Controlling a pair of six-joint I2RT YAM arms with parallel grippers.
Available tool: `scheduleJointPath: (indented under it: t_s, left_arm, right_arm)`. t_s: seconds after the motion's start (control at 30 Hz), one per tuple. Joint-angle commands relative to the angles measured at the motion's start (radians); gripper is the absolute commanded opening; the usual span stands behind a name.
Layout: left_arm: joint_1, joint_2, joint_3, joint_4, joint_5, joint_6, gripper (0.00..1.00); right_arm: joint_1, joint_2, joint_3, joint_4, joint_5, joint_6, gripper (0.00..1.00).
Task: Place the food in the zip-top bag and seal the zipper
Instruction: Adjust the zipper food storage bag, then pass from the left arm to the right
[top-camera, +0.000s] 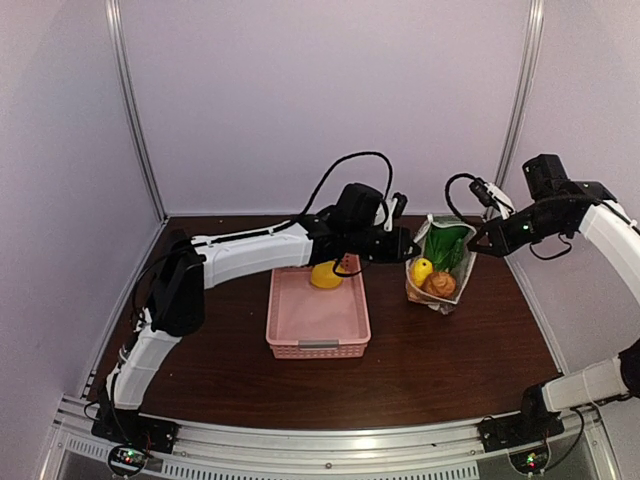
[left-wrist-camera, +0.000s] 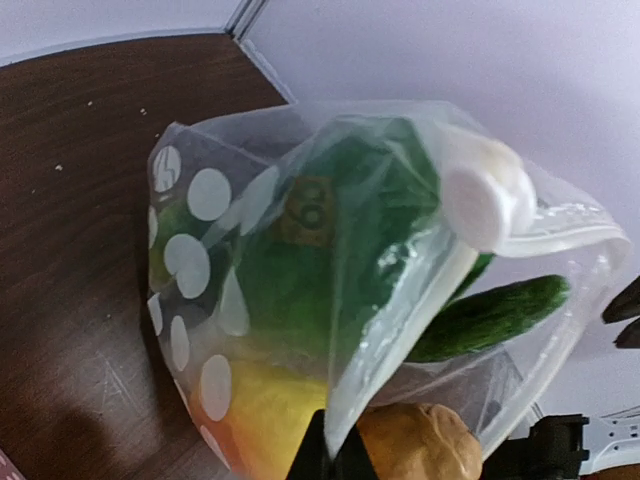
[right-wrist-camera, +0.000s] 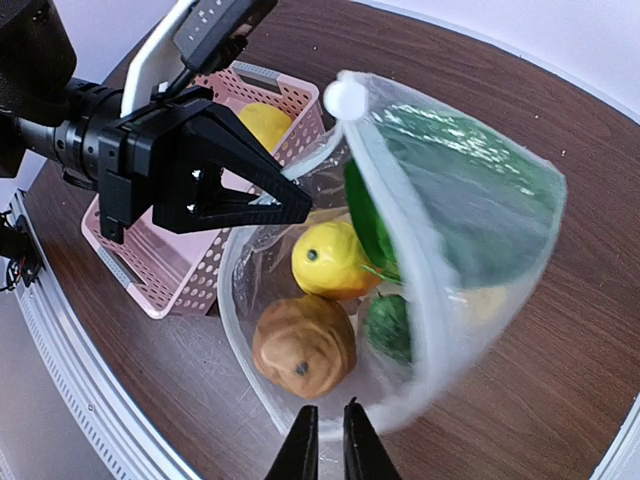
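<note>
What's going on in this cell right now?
Both arms are at the zip-top bag, which sits right of the pink basket on the table. The left tool is shut on the bag's mouth edge. The right tool is at its right side, grip unclear. Inside already: a lemon, a brown round piece, leafy green and cucumber. A second lemon lies in the basket, and the mouth is open, not sealed.

Bare tabletop (top-camera: 390, 330) between pink basket (top-camera: 318, 347) and zip-top bag (top-camera: 438, 265); left arm (top-camera: 250, 255) over the basket's far end.
</note>
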Motion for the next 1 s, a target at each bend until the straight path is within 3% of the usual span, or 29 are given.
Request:
scheduleJointPath:
  t_s: [0.0, 0.07, 0.1, 0.17, 0.27, 0.37, 0.4, 0.47, 0.5, 0.67, 0.97]
  left_arm:
    - [-0.002, -0.049, 0.043, 0.174, 0.157, -0.142, 0.0]
    - [-0.009, -0.092, -0.025, 0.353, 0.224, -0.232, 0.0]
    - [-0.013, -0.111, -0.047, 0.371, 0.185, -0.223, 0.0]
    - [0.003, -0.097, -0.016, 0.278, 0.118, -0.241, 0.0]
    - [0.006, -0.087, 0.023, 0.268, 0.164, -0.228, 0.0]
    - [0.021, -0.082, -0.021, 0.258, 0.156, -0.252, 0.0]
    - [0.035, -0.079, -0.043, 0.279, 0.175, -0.283, 0.0]
    - [0.046, -0.075, -0.075, 0.31, 0.197, -0.313, 0.0]
    - [0.046, -0.075, -0.079, 0.31, 0.202, -0.313, 0.0]
    - [0.047, -0.076, -0.068, 0.305, 0.213, -0.302, 0.0]
    - [0.057, -0.079, -0.058, 0.267, 0.222, -0.277, 0.0]
  right_arm:
    - [-0.003, -0.028, 0.045, 0.019, -0.01, 0.004, 0.1]
    - [-0.002, -0.039, 0.049, 0.029, -0.044, 0.012, 0.11]
    - [-0.001, -0.038, 0.053, 0.031, -0.058, 0.011, 0.11]
    - [-0.001, -0.016, 0.091, 0.006, -0.047, -0.005, 0.1]
    - [-0.001, 0.006, 0.092, 0.008, 0.004, 0.01, 0.09]
    - [-0.001, -0.015, 0.076, -0.066, -0.092, -0.119, 0.24]
    - [0.0, -0.041, 0.056, -0.082, -0.127, -0.176, 0.34]
    - [0.007, -0.098, 0.009, -0.108, -0.115, -0.305, 0.5]
    - [0.007, -0.115, -0.016, -0.114, -0.085, -0.359, 0.52]
    - [0.009, -0.142, -0.105, -0.071, 0.069, -0.5, 0.51]
    - [0.076, -0.178, -0.18, 0.023, 0.056, -0.589, 0.51]
